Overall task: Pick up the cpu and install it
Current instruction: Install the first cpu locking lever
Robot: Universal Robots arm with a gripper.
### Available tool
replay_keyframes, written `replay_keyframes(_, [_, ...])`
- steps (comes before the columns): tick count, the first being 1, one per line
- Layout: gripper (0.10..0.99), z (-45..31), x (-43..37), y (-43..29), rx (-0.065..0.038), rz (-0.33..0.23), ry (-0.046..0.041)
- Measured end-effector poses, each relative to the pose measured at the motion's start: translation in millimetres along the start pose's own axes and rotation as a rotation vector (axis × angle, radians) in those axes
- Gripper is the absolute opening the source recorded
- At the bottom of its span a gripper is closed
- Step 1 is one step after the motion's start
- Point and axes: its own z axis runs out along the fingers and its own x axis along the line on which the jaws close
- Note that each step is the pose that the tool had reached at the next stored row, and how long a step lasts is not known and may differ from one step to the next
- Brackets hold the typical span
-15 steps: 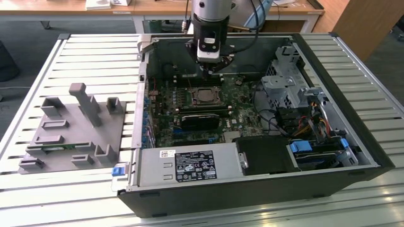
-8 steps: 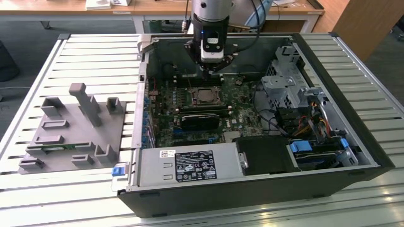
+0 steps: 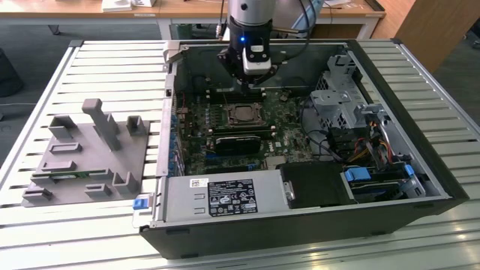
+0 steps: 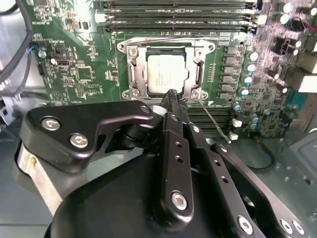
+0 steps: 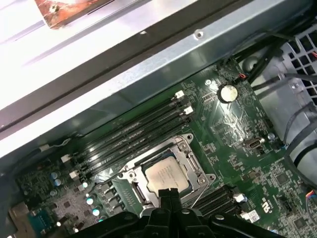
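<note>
The cpu (image 4: 167, 74) is a silver square chip lying flat in the metal-framed socket (image 4: 132, 69) on the green motherboard, inside the open computer case. It also appears as the cpu (image 5: 167, 176) and the cpu (image 3: 242, 115). My gripper (image 4: 171, 94) hangs just above the socket's edge, its black fingers shut tip to tip with nothing between them. In the exterior view the gripper (image 3: 253, 83) sits over the case's far half, slightly beyond the socket. In the first wrist view the gripper (image 5: 168, 196) partly covers the socket's near edge.
Black memory slots (image 4: 173, 20) run beside the socket, and a thin metal lever (image 4: 214, 119) juts out near it. The case wall (image 3: 168, 112), drive cage (image 3: 338, 107) and cables (image 3: 330, 146) ring the board. A grey fixture (image 3: 82, 152) stands on the slatted table at the exterior view's left.
</note>
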Motion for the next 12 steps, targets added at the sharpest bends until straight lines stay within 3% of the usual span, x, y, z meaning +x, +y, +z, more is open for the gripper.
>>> replay_keyframes(12, [0.106,0.6,0.0,0.0,-0.001,-0.201,0.0057])
